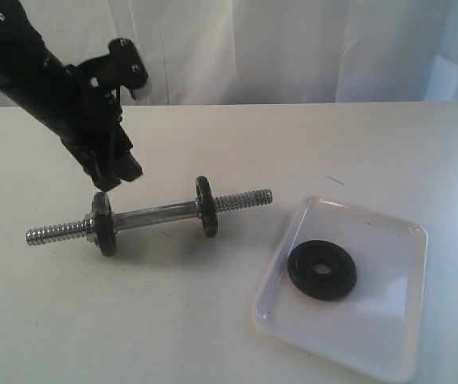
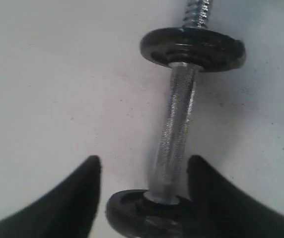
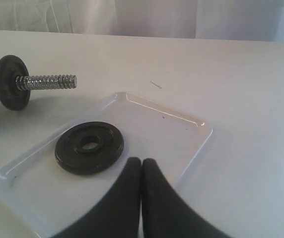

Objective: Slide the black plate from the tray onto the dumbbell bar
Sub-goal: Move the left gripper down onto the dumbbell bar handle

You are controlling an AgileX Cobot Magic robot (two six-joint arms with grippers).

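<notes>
Inside tray (image 1: 389, 240) rim, black plate (image 1: 341, 276) lies seemingly free.

No text, label, brand, number or sign can be read in any of the views. The faces of the black plate (image 1: 343, 278), the tray (image 1: 389, 320) and the dumbbell bar (image 1: 157, 214) show no legible marking.

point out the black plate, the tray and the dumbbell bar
black plate (image 1: 301, 270), exterior view, flat face left of its hole
tray (image 1: 381, 320), exterior view, bare floor beside the plate
dumbbell bar (image 1: 153, 215), exterior view, smooth middle of the shaft
</notes>
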